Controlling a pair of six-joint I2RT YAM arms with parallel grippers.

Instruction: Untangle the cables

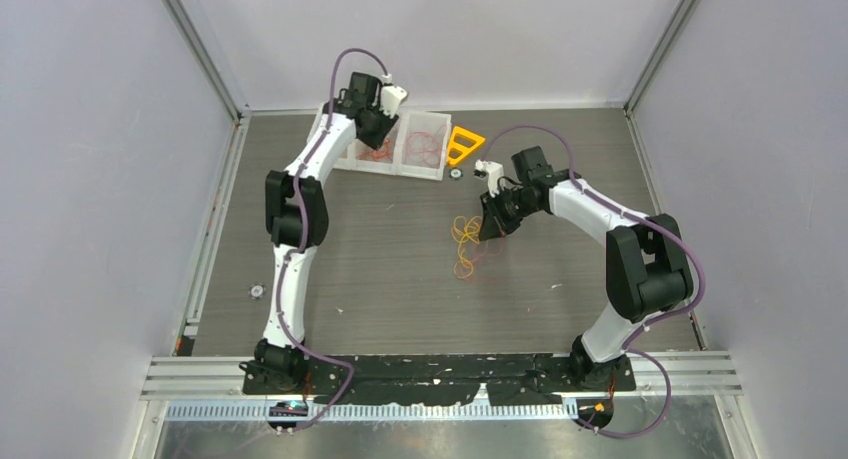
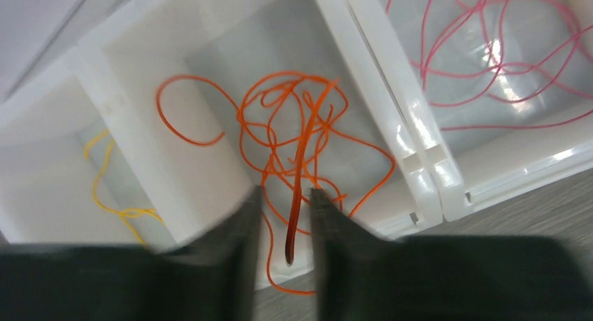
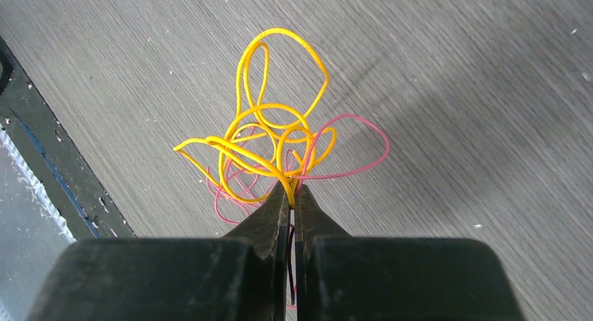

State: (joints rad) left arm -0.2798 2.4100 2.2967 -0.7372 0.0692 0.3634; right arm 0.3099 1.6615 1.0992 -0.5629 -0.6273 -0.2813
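The cables [image 1: 465, 241] are a small clump of yellow [image 3: 280, 31] and pink-red [image 3: 377, 132] curly strands held above the grey table. My right gripper [image 3: 292, 188] is shut on the clump's near edge, and a dark strand runs back between its jaws. It shows in the top view [image 1: 490, 229] just right of the clump. My left gripper [image 2: 285, 195] is open over the white tray [image 2: 412, 146], above the middle compartment. A loose orange strand [image 2: 301, 160] hangs between its fingers [image 2: 248, 223], untouched. The tray [image 1: 400, 171] holds yellow, orange and pink strands in separate compartments.
A hollow orange-yellow plastic triangle [image 1: 463, 144] lies right of the tray, with a small round part [image 1: 456, 174] in front of it. Another small round part [image 1: 256, 291] lies near the left table edge. Walls enclose the table on three sides.
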